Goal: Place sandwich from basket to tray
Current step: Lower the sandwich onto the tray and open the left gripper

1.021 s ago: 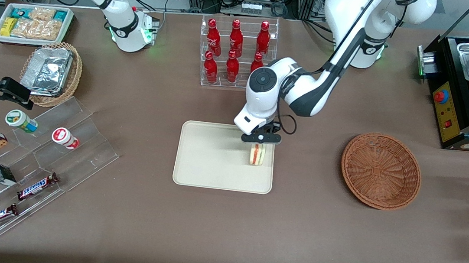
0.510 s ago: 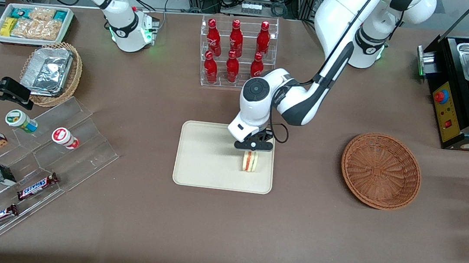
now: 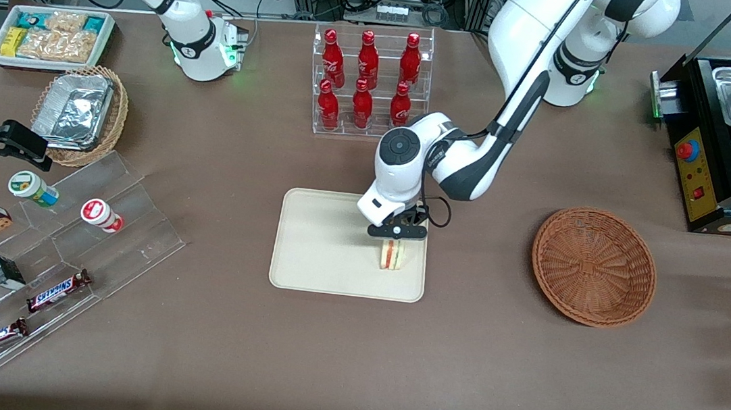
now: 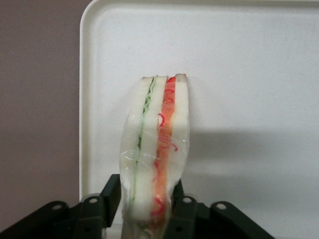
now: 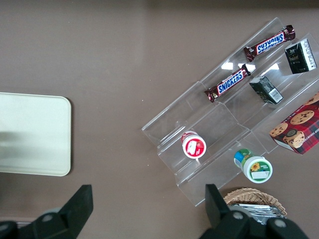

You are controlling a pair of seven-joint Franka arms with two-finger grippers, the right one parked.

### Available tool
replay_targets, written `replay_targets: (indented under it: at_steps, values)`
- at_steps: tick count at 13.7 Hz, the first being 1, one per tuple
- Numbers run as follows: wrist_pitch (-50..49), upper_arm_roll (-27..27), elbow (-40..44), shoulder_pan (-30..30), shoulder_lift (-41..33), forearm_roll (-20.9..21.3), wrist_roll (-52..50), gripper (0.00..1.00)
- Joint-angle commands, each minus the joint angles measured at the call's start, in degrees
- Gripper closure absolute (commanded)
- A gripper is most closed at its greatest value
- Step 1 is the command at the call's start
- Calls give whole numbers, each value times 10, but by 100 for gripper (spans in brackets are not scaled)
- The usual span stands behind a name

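Note:
The sandwich [image 3: 391, 254], a white wedge with green and red filling, is held on edge at the cream tray [image 3: 320, 248], near the tray's end toward the working arm. My gripper [image 3: 395, 237] is directly above it, shut on the sandwich. In the left wrist view the black fingers [image 4: 110, 191] press both sides of the sandwich [image 4: 157, 144], which bulges between them above the tray [image 4: 249, 74]. I cannot tell whether its lower edge touches the tray. The reddish-brown basket [image 3: 593, 266] sits empty on the table toward the working arm's end.
A clear rack of red bottles [image 3: 368, 83] stands farther from the front camera than the tray. A stepped acrylic shelf with snacks [image 3: 61, 254], a tan basket with a foil container [image 3: 79, 114] and a white bin [image 3: 50, 36] lie toward the parked arm's end.
The gripper has carried the sandwich a little farther over the tray toward the parked arm's end and lowered it.

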Motion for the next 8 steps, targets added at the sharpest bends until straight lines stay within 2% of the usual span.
replay_targets:
  at_steps: [1,5,8]
  values:
    - [-45,6,13,-5,-29,6,-13,0]
    - [-151,10,13,2,-134,-3,-42,0]
    - [-227,38,13,10,-202,-5,-49,0]
